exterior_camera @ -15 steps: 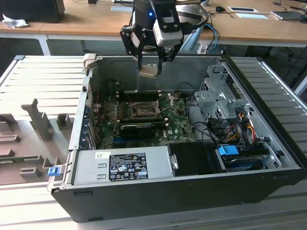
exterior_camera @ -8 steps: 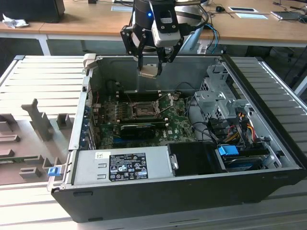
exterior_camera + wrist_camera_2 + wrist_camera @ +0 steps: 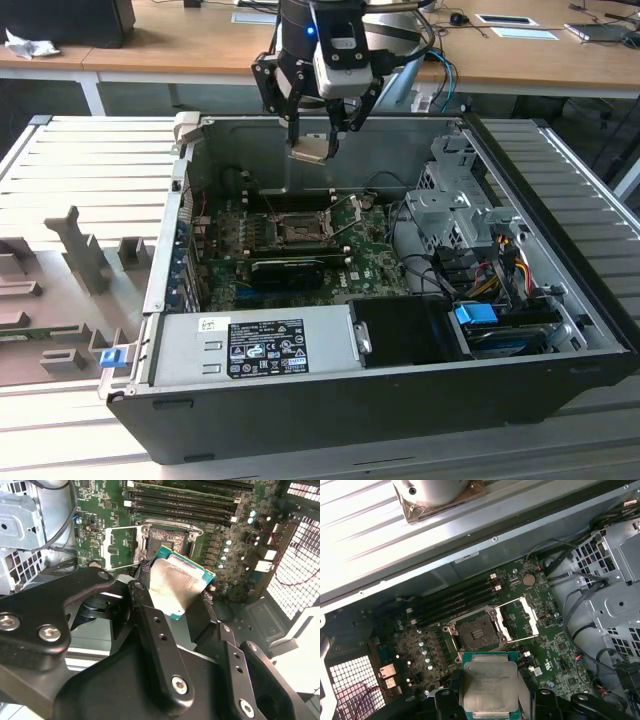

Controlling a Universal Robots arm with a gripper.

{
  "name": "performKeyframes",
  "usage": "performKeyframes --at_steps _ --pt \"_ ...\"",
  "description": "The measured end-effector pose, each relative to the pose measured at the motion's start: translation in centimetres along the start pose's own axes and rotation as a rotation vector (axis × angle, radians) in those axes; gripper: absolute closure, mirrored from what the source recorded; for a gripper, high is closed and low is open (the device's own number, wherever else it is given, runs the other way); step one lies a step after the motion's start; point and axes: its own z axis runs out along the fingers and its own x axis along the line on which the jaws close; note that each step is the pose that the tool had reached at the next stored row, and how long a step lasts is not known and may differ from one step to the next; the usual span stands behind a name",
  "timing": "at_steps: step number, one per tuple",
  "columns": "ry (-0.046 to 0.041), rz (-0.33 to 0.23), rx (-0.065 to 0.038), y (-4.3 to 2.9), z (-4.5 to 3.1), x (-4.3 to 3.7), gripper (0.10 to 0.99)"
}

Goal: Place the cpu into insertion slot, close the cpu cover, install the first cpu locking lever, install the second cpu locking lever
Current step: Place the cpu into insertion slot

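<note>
While the tool (image 3: 313, 143) hangs over the open computer case (image 3: 560, 300), its fingers are drawn in and clamped on the cpu (image 3: 307, 152); nothing else is in its grip.

- cpu sits between the fingertips, pinched on two opposite edges, pale metal top facing the wrist cameras; clear in both wrist views (image 3: 177, 587) (image 3: 490, 685)
- insertion slot (image 3: 297, 231) is down on the motherboard (image 3: 375, 268), well apart from the cpu; chip is in the air, touching no part of the board
- slot centre is bare, dark pin field exposed (image 3: 476, 631); cpu cover (image 3: 520, 617) is swung open, lying just beside the slot

View differences:
- exterior view gives the height gap between chip and board, plus the power supply (image 3: 250, 345) at the case's near edge and the ribbed table (image 3: 90, 160) under it
- first wrist view looks past the cpu at slot and cover, memory slots (image 3: 452, 597) beyond
- second wrist view gives the black finger links (image 3: 150, 630) close up, the chip's green edge, and the open cover (image 3: 120, 547) beside the slot (image 3: 167, 542)
</note>
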Motion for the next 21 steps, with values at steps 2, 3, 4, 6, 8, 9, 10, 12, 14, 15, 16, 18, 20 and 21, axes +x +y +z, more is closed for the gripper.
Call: performKeyframes --at_steps 2,3,4,6,8,9,10,12,14,15,16,18,20,21 --pt "-0.0007 0.008 0.0 0.0 0.0 0.0 0.561" --pt "-0.0013 0.015 0.0 0.0 0.01 0.0 0.561" --pt "-0.0016 0.019 0.0 0.0 0.01 0.0 0.561" --pt "-0.0024 0.028 0.0 0.0 0.02 0.0 0.561" --pt "-0.0032 0.038 -0.001 0.0 0.03 0.0 0.561" --pt "-0.0037 0.044 -0.001 0.0 0.03 0.0 0.561" --pt "-0.0042 0.049 -0.001 0.0 0.03 0.0 0.561" --pt "-0.0049 0.059 -0.001 0.0 0.04 0.0 0.561" --pt "-0.0057 0.068 -0.001 0.0 0.04 0.0 0.561" --pt "-0.0061 0.072 -0.001 0.0 0.04 0.0 0.561" --pt "-0.0066 0.077 -0.001 0.0 0.05 0.0 0.561" --pt "-0.008 0.092 -0.001 0.0 0.06 0.0 0.561" --pt "-0.0101 0.114 -0.001 -0.01 0.08 0.0 0.561" --pt "-0.0106 0.12 -0.001 -0.01 0.09 0.0 0.561"
